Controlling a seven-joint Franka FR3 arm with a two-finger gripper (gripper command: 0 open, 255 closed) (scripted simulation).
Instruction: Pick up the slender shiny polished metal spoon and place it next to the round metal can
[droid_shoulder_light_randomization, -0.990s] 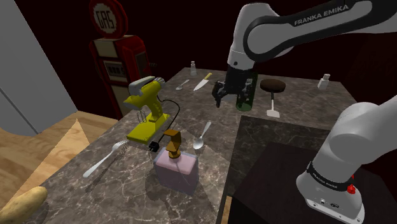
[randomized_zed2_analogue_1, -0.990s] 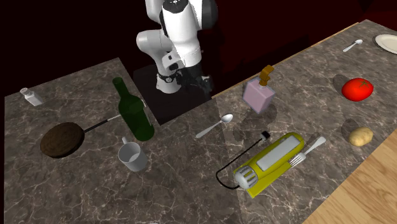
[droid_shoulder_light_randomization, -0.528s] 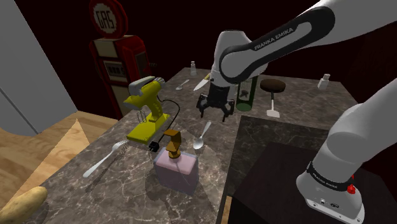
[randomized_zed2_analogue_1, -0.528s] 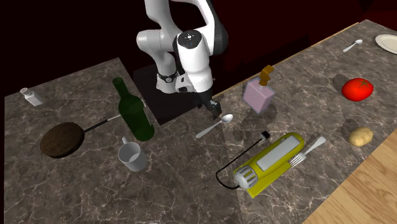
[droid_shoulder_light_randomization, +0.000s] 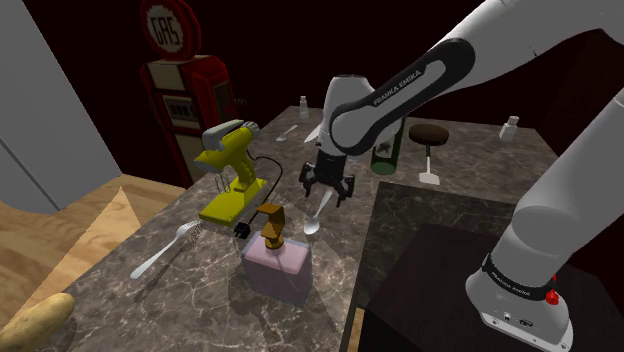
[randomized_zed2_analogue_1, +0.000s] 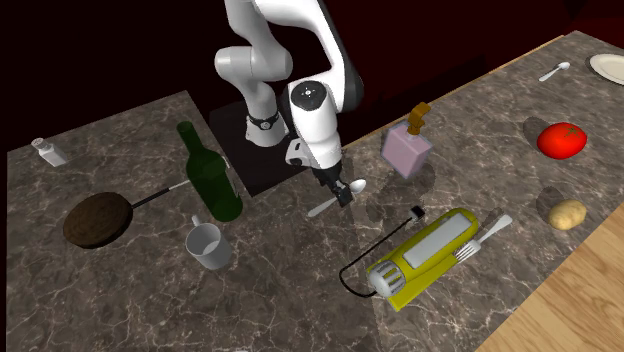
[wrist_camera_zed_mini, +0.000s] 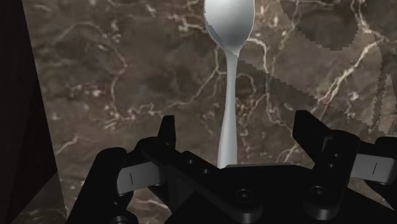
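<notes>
A slender shiny spoon (droid_shoulder_light_randomization: 318, 212) (randomized_zed2_analogue_1: 352, 189) (wrist_camera_zed_mini: 228, 76) lies flat on the dark marble counter (droid_shoulder_light_randomization: 180, 290), between the yellow hand mixer (droid_shoulder_light_randomization: 232, 170) and the stand's dark top. My gripper (droid_shoulder_light_randomization: 327, 190) (randomized_zed2_analogue_1: 343, 197) (wrist_camera_zed_mini: 238, 137) hangs open just over the handle end. One finger stands on each side of the handle and neither touches it. The bowl points away from the hand. The pale round can (randomized_zed2_analogue_1: 205, 245) stands upright beside the green bottle (randomized_zed2_analogue_1: 210, 175) on the other counter section.
A pink soap dispenser (droid_shoulder_light_randomization: 275, 262) stands near the spoon's bowl. The mixer's black cord (randomized_zed2_analogue_1: 365, 268) and a fork (droid_shoulder_light_randomization: 165, 250) lie close by. A dark pan (randomized_zed2_analogue_1: 95, 220), a shaker (randomized_zed2_analogue_1: 48, 152), a tomato (randomized_zed2_analogue_1: 560, 140) and a potato (randomized_zed2_analogue_1: 567, 213) lie farther off.
The gripper has swung from beside the green bottle toward the shoulder view's left and come down over the spoon's handle. It stays open. The spoon has not moved.
</notes>
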